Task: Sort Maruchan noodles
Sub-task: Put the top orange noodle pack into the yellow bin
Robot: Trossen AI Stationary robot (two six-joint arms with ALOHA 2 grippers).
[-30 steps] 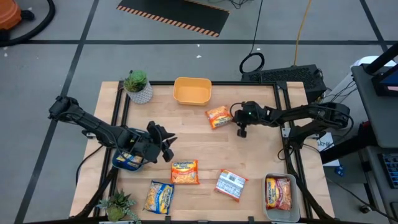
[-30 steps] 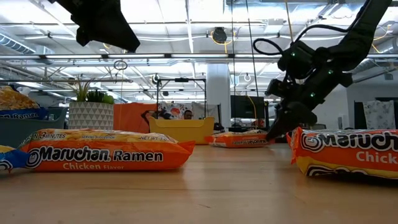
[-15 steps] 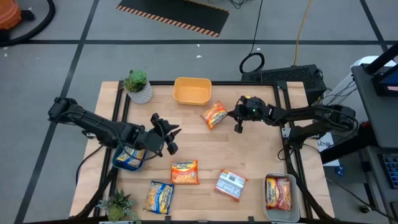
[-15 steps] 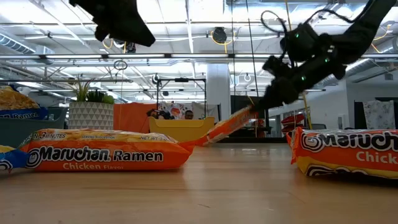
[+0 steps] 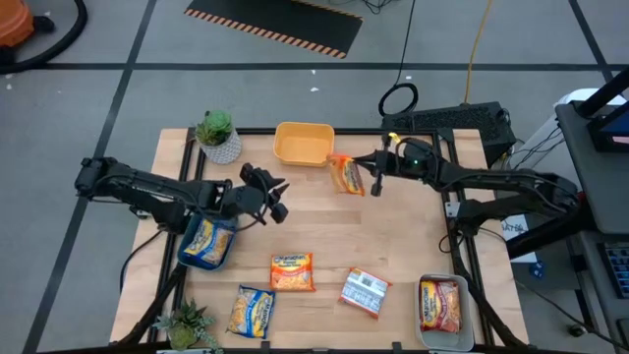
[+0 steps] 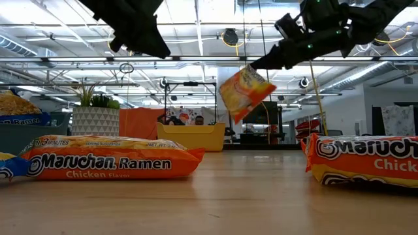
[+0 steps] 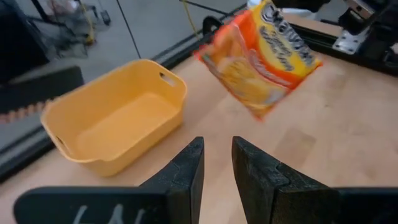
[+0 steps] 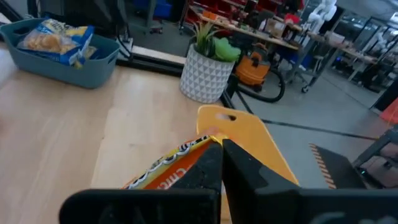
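Hanging from the right claw point(image 5: 375, 177), which is clenched on its upper edge, the orange noodle packet point(image 5: 348, 175) dangles above the tabletop point(image 5: 393, 246), long axis pointing down. The yellow bin point(image 5: 304, 144) stands just beside it, toward the left arm. The left claw point(image 5: 276, 197), slightly parted, holds nothing and is near.

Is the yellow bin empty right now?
Yes, the left wrist view shows the yellow bin with a bare floor; the orange packet hangs beside it.

Robotics lab, open hall, ceiling strip lights point(image 6: 196, 16), taped floor point(image 5: 98, 69), workbenches point(image 8: 273, 34)
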